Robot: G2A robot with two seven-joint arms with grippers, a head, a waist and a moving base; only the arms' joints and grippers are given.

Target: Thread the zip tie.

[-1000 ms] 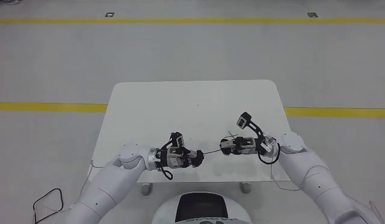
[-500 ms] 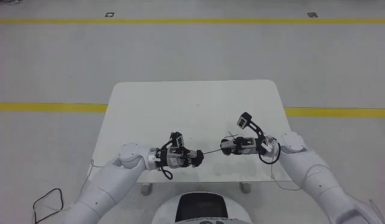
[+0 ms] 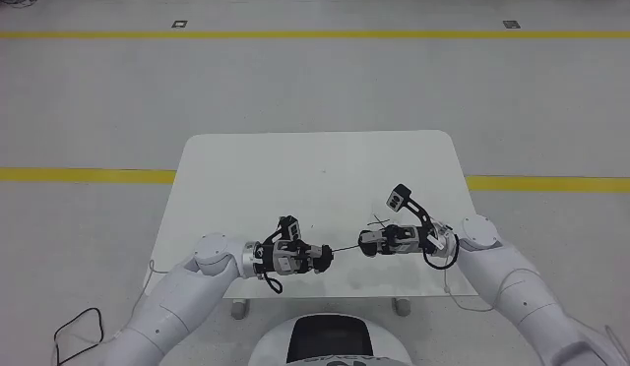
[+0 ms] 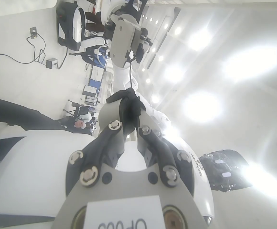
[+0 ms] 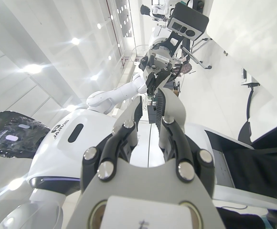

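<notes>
A thin black zip tie (image 3: 345, 248) hangs in the air between my two grippers, above the front part of the white table (image 3: 295, 169). My left gripper (image 3: 323, 257) is shut on one end of it. In the left wrist view the fingers (image 4: 129, 101) pinch a dark bunched end, and the strap (image 4: 130, 77) runs on to the right gripper (image 4: 135, 53). My right gripper (image 3: 364, 247) faces the left one at the strap's other end. In the right wrist view its fingers (image 5: 149, 98) stand apart with a gap, and the left gripper (image 5: 151, 86) is straight ahead.
Both arms hover near the table's front edge, and the far half of the tabletop (image 3: 315, 154) is bare. Yellow floor lines (image 3: 315, 34) run across the floor behind the table and beside it.
My right gripper has shifted slightly toward the table's front edge. The left gripper and the zip tie end it holds have stayed put.
</notes>
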